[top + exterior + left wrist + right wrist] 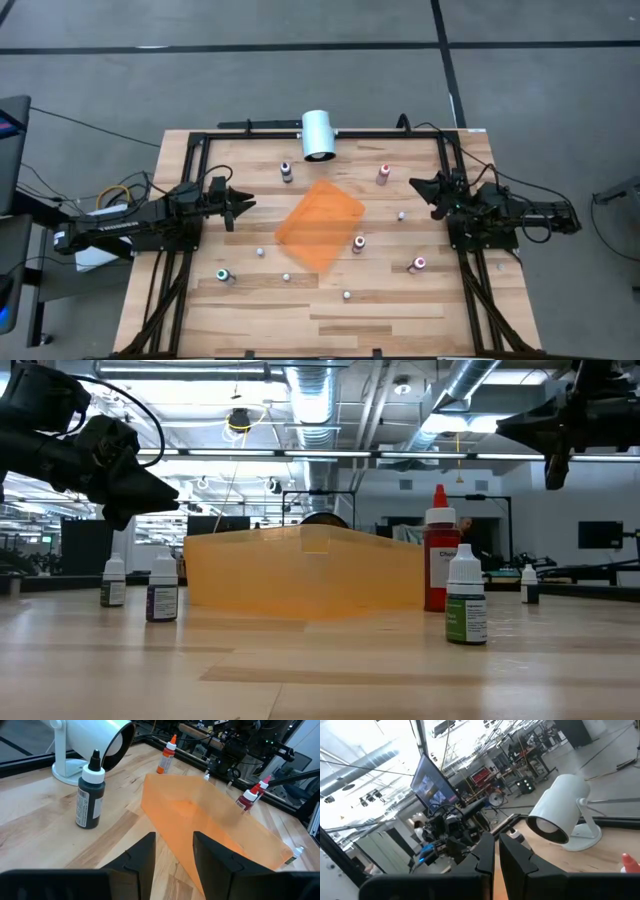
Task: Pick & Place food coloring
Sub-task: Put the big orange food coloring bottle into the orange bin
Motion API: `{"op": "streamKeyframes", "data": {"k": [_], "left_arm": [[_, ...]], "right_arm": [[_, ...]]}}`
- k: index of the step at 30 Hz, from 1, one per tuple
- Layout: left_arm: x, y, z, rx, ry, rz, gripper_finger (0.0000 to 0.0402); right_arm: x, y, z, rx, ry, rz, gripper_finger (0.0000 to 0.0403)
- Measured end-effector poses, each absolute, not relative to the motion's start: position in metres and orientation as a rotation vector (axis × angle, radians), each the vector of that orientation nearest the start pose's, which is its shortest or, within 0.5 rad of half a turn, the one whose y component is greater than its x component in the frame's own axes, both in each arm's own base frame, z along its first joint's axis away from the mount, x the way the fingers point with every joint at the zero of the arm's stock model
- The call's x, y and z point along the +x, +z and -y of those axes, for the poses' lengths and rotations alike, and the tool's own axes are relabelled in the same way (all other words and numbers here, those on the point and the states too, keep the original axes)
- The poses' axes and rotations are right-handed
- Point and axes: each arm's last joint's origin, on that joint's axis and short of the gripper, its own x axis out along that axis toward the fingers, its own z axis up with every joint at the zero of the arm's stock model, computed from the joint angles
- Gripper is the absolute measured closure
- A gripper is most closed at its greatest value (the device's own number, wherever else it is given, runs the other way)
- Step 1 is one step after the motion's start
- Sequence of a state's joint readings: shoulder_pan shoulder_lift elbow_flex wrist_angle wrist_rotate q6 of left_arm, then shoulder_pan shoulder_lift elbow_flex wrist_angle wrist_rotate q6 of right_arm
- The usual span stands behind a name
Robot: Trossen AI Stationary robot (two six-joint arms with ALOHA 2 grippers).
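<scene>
The food coloring bottles stand upright on their bases, scattered over the wooden table: a dark-topped one (287, 172), a red-topped one (384, 174), a red one (358, 243), a pink one (419, 264) and a green one (224, 275). A translucent orange container (320, 225) lies among them at the centre. My left gripper (245, 205) hovers open at the container's left, aimed at it, with nothing between its fingers (145, 855). My right gripper (415, 183) is shut and empty, raised at the table's right side and pointing left.
A white cylindrical device on a stand (318, 135) sits at the far edge, close to the dark-topped bottle (90, 795). Small white-capped bottles stand on the wood. A black frame (190, 150) borders the table.
</scene>
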State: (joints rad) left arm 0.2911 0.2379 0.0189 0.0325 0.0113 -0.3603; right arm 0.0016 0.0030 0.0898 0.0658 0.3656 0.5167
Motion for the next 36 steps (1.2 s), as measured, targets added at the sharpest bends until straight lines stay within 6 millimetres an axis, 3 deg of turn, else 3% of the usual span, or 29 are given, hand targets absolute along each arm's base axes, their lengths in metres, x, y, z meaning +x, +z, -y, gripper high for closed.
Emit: {"op": "streamKeyframes", "data": {"k": [4, 9, 17, 22, 27, 36], "left_arm": [[0.106, 0.153, -0.031, -0.385, 0.309, -0.133, 0.0280], [0.106, 0.153, -0.031, -0.385, 0.309, -0.133, 0.0280], [0.106, 0.153, -0.031, -0.385, 0.310, -0.132, 0.0280], [0.106, 0.153, -0.031, -0.386, 0.310, -0.131, 0.0280], [0.106, 0.153, -0.031, -0.385, 0.309, -0.131, 0.0280], [0.106, 0.153, -0.031, -0.385, 0.309, -0.131, 0.0280]], "right_arm": [[0.090, 0.203, 0.010, 0.492, -0.327, 0.220, 0.0382], [0.091, 0.231, 0.011, 0.303, -0.350, 0.170, 0.0357], [0.109, 0.273, 0.013, 0.022, -0.467, -0.212, 0.0323], [0.123, 0.289, 0.020, -0.033, -0.529, -0.440, 0.0301], [0.136, 0.295, 0.032, -0.077, -0.570, -0.631, 0.0257], [0.158, 0.272, 0.073, -0.100, -0.536, -0.891, 0.0178]]}}
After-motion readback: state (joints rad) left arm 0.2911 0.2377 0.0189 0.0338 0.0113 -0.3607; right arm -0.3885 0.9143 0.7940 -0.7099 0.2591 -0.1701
